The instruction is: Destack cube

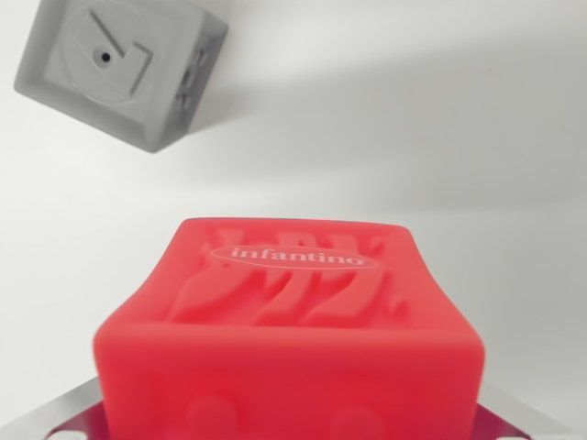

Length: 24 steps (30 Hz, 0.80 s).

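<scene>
The red cube [289, 344] bears raised wavy relief and white lettering; the other cube [119, 69] is plain grey.

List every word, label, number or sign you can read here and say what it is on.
"infantino": raised in an oval on the top face of the red cube.
A raised mark like a "G" or "6" on the top face of the grey cube; which one is unclear.
No other text is visible.

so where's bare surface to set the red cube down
Bare white surface spans the wrist view's right and middle, bordered by the grey cube at upper left and the red infantino cube below. A narrower bare patch lies left of the red cube. It is crowded only around the grey cube.
</scene>
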### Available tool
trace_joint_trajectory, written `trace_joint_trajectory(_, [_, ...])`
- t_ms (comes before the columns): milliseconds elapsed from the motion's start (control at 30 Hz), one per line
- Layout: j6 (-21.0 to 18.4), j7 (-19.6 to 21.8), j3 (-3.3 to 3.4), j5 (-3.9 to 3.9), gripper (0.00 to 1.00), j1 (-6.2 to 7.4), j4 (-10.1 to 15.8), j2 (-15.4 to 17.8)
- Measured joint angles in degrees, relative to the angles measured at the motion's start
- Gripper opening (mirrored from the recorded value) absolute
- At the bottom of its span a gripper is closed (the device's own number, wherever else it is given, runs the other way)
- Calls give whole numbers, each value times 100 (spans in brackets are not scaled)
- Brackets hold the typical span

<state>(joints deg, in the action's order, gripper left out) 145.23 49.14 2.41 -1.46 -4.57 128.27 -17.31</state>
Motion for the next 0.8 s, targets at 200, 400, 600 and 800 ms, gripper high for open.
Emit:
trace_joint_trajectory(200, [121,-361,0,0,0,-74,154,38])
trace_joint_trajectory(400, [241,-745,0,0,0,-161,308,68])
trace_joint_trajectory(600, [364,-1115,0,0,0,-241,448,86])
trace_joint_trajectory(800, [494,-1528,0,0,0,-335,604,110])
